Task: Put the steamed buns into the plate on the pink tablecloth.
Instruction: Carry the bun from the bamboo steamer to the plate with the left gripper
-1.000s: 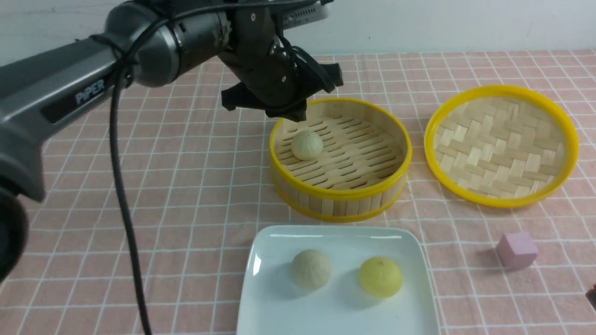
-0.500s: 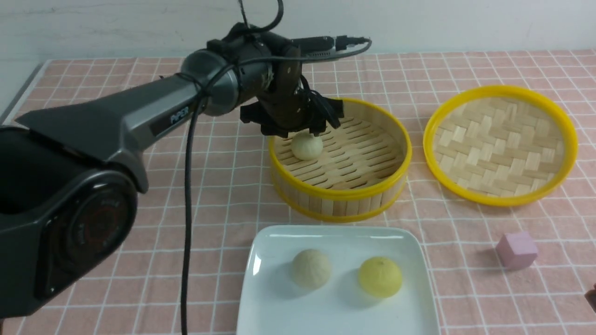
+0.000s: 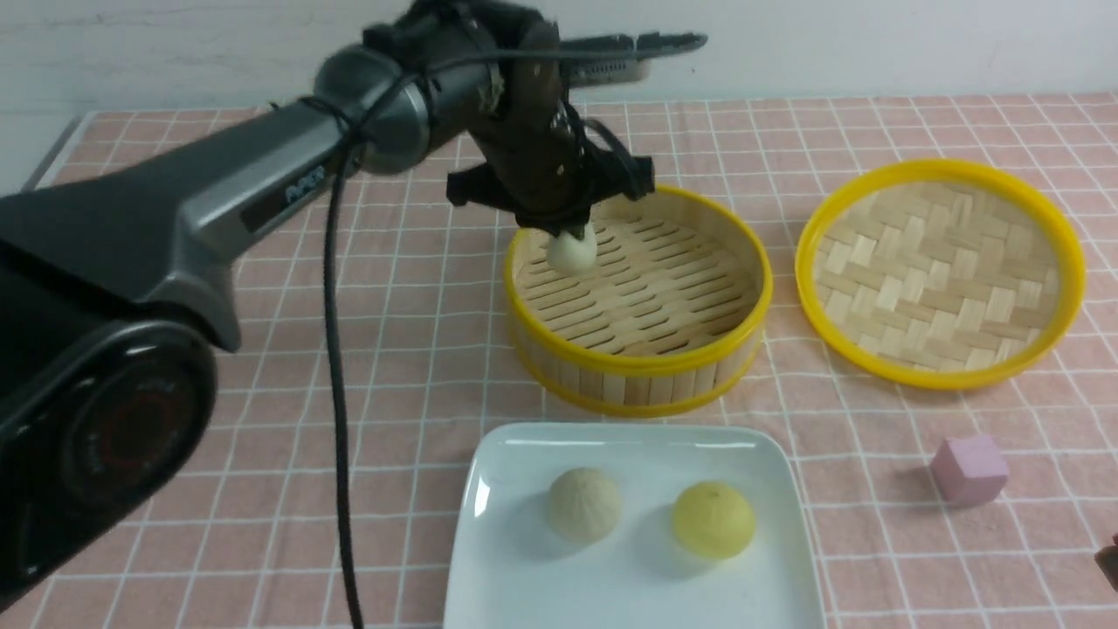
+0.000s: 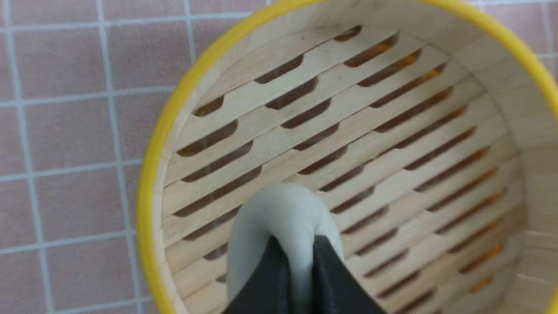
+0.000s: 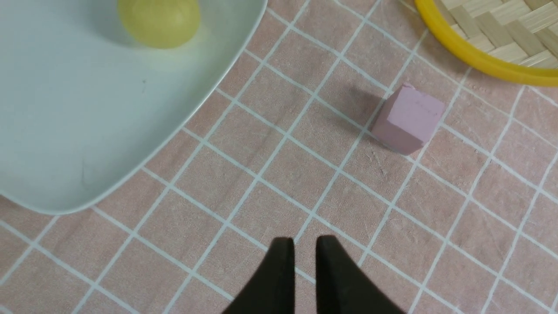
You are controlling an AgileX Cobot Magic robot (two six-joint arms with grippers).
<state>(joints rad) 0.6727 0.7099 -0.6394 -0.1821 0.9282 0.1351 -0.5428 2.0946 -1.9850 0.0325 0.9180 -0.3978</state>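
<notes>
Even, fairly bright light leaves soft shadows beside the buns on the plate (image 3: 633, 594) and the pink cube (image 3: 969, 471), with a small glare streak on the plate's rim, while the left arm (image 3: 262, 188) looks motion-blurred and the left wrist view's closest parts are soft.

Looks pale and rounded in the steamed bun (image 3: 572, 254), pinched at its top by the left gripper (image 3: 571, 229), with part hidden behind the fingers; appears within the rim of the round bamboo basket (image 3: 638, 362), though cannot tell whether touching its slats. On the white plate (image 3: 672, 594), shows a beige-grey bun (image 3: 584, 505), domed and resting apart from a yellow bun (image 3: 714, 521), likewise round and smooth-looking. Sits flat in the plate's case, glossy, with rounded corners and a low rim, near edge cut off in the front view. Spreads flat beneath, in the pink tablecloth (image 3: 393, 349), with thin white grid lines.
</notes>
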